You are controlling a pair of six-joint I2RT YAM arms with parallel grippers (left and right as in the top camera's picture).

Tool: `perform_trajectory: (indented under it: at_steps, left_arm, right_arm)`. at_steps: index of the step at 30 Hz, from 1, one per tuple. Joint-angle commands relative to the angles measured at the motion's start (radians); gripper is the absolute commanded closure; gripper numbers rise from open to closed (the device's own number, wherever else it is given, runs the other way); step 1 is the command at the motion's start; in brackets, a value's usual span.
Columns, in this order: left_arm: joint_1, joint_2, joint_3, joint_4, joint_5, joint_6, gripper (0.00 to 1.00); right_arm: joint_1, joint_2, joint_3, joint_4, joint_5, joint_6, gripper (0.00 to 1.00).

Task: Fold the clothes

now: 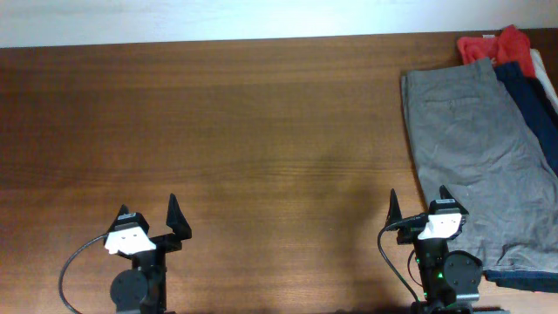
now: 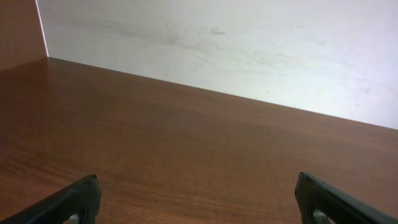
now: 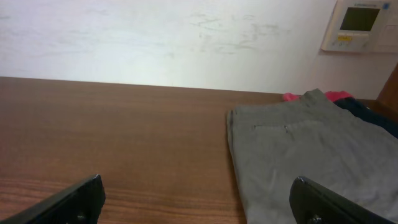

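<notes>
The grey-taupe shorts [image 1: 475, 148] lie flat at the right of the table, waistband at the far end and back pocket up; they also show in the right wrist view [image 3: 311, 155]. Navy blue shorts [image 1: 534, 105] lie partly under them, and a red garment [image 1: 493, 44] sits at the far right corner. My right gripper [image 1: 418, 202] is open and empty at the near edge, its right finger over the grey shorts' hem. My left gripper [image 1: 146, 212] is open and empty at the near left, over bare wood.
A brown wooden table [image 1: 244, 131] with a white wall behind. A wall thermostat [image 3: 360, 25] shows in the right wrist view. A white cloth edge [image 1: 547, 78] lies at the far right.
</notes>
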State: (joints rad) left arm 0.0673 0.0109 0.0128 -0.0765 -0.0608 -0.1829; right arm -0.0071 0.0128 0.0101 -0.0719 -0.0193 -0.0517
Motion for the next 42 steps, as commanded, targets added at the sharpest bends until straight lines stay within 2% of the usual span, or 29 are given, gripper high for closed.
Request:
perform_trajectory:
  at_steps: [1, 29, 31, 33, 35, 36, 38, 40, 42]
  left_arm:
    - [-0.003, -0.004, -0.004, 0.000, -0.007, -0.002, 0.01]
    - [-0.003, -0.004, -0.004, 0.000, -0.007, -0.002, 0.01]
    - [-0.003, -0.004, -0.004, 0.000, -0.007, -0.002, 0.01]
    - [-0.003, -0.004, -0.004, 0.000, -0.007, -0.002, 0.01]
    - [-0.003, -0.004, -0.004, 0.000, -0.007, -0.002, 0.01]
    - [-0.003, -0.004, -0.004, 0.000, -0.007, -0.002, 0.01]
    - [-0.003, -0.004, -0.004, 0.000, -0.007, -0.002, 0.01]
    - [-0.003, -0.004, -0.004, 0.000, -0.007, -0.002, 0.01]
    - [-0.003, -0.004, -0.004, 0.000, -0.007, -0.002, 0.01]
  right_arm:
    - [-0.006, -0.008, -0.005, -0.007, 0.016, 0.007, 0.02]
    - [-0.006, -0.008, -0.005, -0.007, 0.016, 0.007, 0.02]
    - [-0.005, -0.008, -0.005, 0.011, -0.065, 0.019, 0.02]
    - [-0.005, -0.007, -0.005, 0.025, -0.324, 0.188, 0.02]
    - [-0.005, -0.007, -0.005, 0.056, -0.666, 0.539, 0.02]
    - [-0.005, -0.008, -0.005, 0.065, -0.724, 0.660, 0.02]
    - [-0.006, -0.007, -0.005, 0.085, -0.726, 0.806, 0.02]
    - [-0.005, -0.007, -0.005, 0.183, -0.737, 0.872, 0.02]
    - [-0.006, -0.007, -0.005, 0.341, -0.728, 0.881, 0.02]
